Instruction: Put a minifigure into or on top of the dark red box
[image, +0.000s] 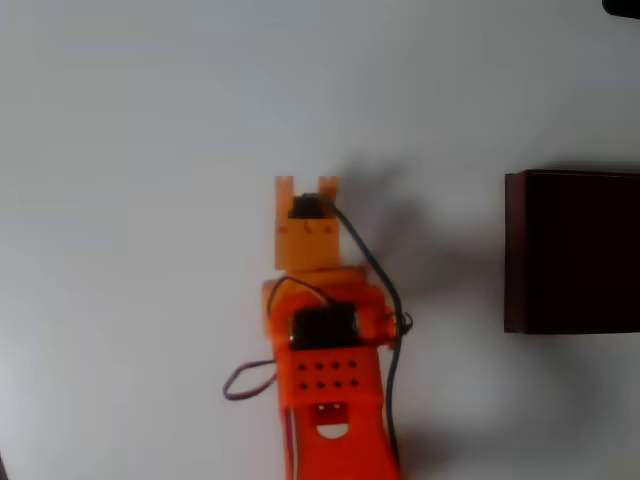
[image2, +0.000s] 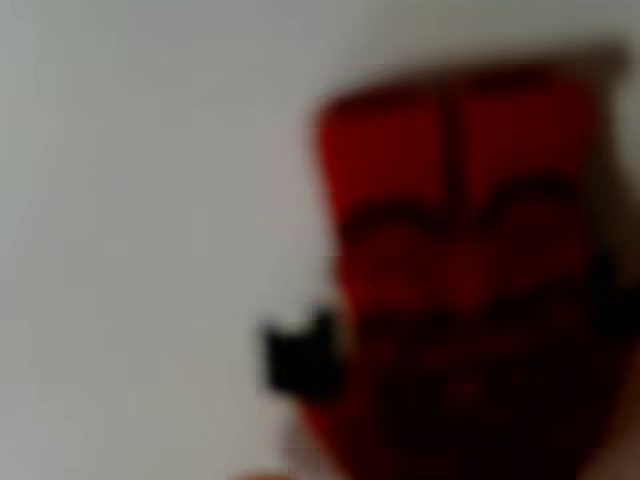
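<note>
In the wrist view the red minifigure (image2: 460, 260) is very close and blurred, against the white table, with its two legs toward the top of the picture. In the overhead view my orange gripper (image: 307, 188) points straight down at the table's middle, and whatever lies beneath it is hidden. The gripper is partly open. The dark red box (image: 572, 250), with its near-black inside, stands at the right edge of the overhead view, well to the right of the gripper.
The white table (image: 140, 200) is bare to the left of and above the arm. A black cable (image: 385, 300) runs down the arm's right side, and a thin loop of wire (image: 245, 380) hangs at its left.
</note>
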